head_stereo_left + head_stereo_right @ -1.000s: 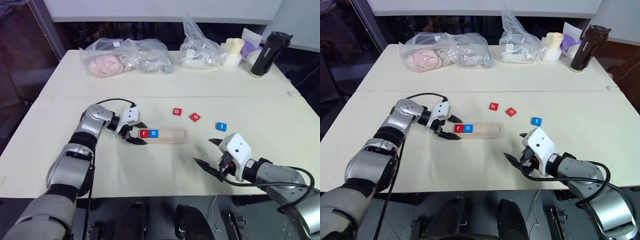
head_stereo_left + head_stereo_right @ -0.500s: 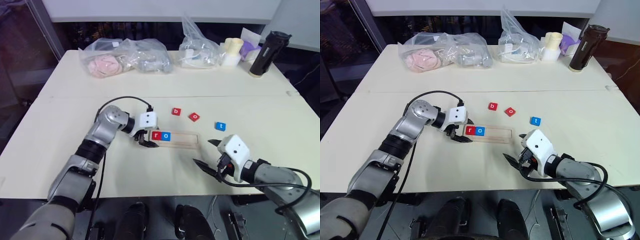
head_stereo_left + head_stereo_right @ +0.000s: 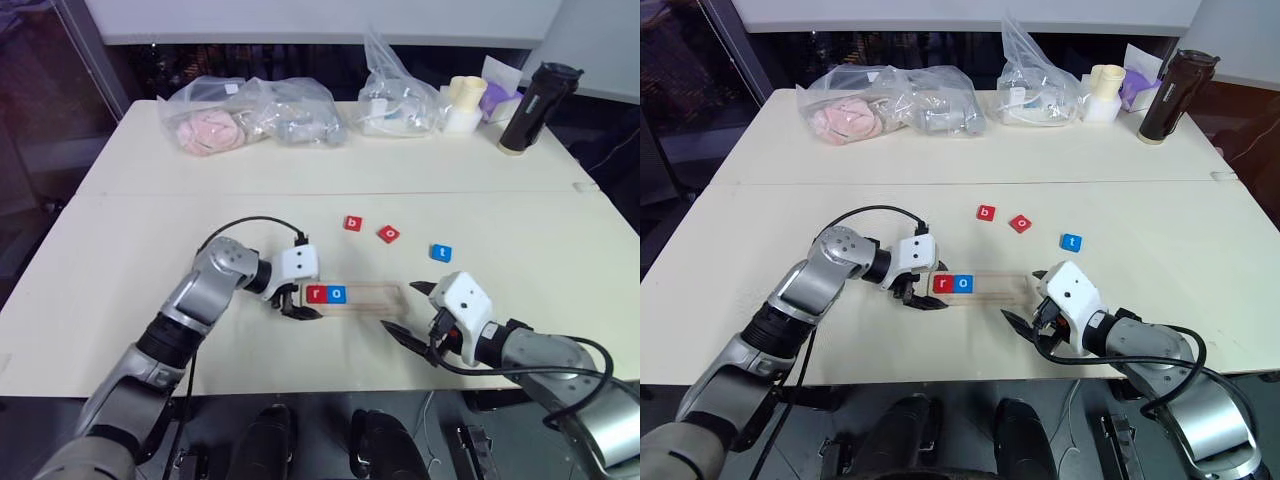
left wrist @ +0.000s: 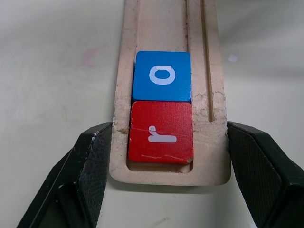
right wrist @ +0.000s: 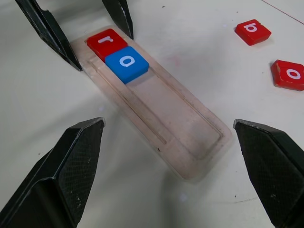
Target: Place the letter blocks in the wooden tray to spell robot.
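Pale wood tray (image 3: 353, 296) lies on the cream tabletop (image 3: 130, 240), near its front edge, between the two arms. Red r tile (image 4: 161, 132) sits at the tray's left end w/ blue o tile (image 4: 162, 76) touching it; rest of the slot is bare. Left end effector (image 3: 296, 303) clamps the tray's left end, one finger (image 4: 92, 164) on each long side of the wood. Right end effector (image 3: 408, 309) hangs just right of the tray's other end, jaws spread wide, holding nothing. Farther back on the tabletop lie the loose tiles: red b (image 3: 353, 223), red o (image 3: 390, 234), blue t (image 3: 442, 253), well apart from the tray. Plastic bags (image 3: 255, 112) and a dark bottle (image 3: 538, 106) stand at the far edge.
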